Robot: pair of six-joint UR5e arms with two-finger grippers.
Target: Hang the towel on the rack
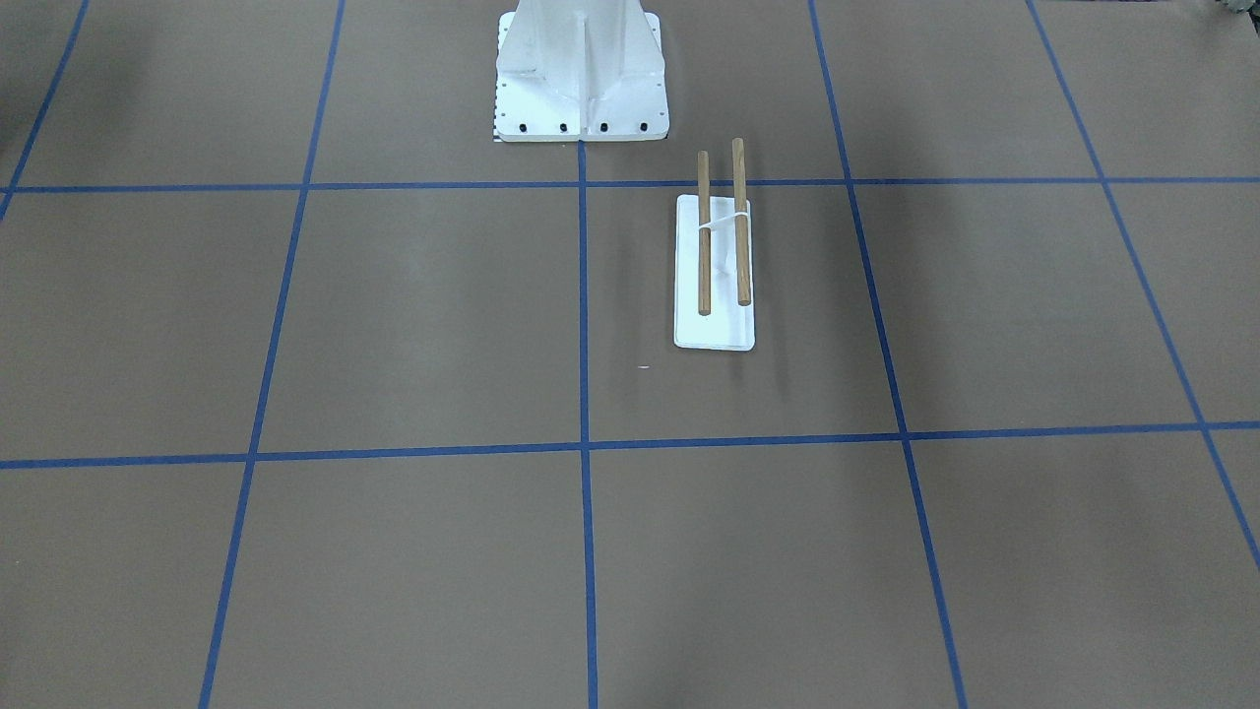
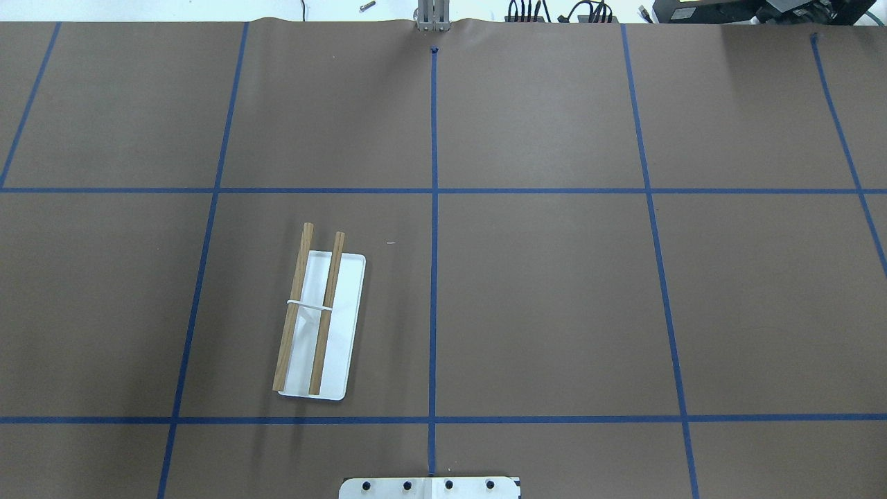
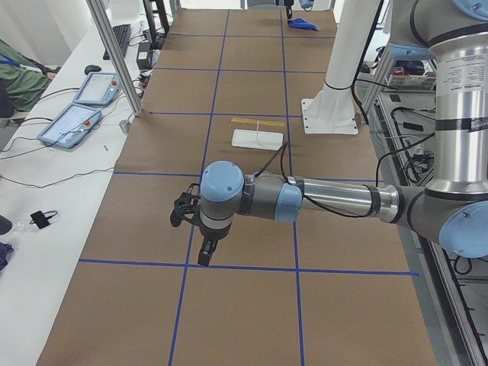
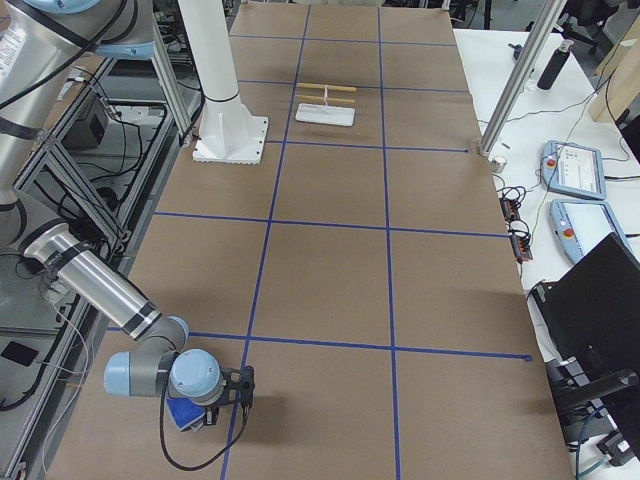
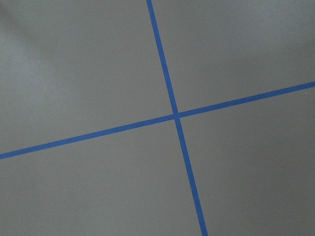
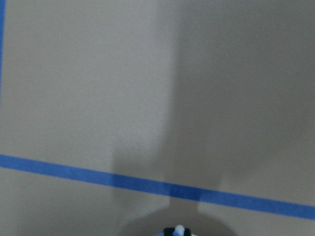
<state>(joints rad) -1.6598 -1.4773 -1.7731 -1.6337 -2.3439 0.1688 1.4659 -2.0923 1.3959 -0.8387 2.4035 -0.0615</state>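
Observation:
The rack [image 1: 714,266] stands on the brown table with its flat white base and two parallel wooden rods bare; it also shows in the overhead view [image 2: 319,326]. The towel [image 4: 185,412] is a small royal-blue patch at the table's end, beside my right wrist, and a blue heap far off in the exterior left view [image 3: 303,24]. My right gripper [image 4: 238,386] is closed on it, low over the table. My left gripper [image 3: 194,236] hangs over a tape crossing at the other end, far from the rack; I cannot tell its state.
The large white bolted pedestal [image 1: 581,79] stands just behind the rack. Blue tape lines grid the table. A side bench with tablets [image 3: 76,114] and an aluminium post [image 3: 114,53] runs along the operators' side. Both arms are outside the overhead and front-facing views.

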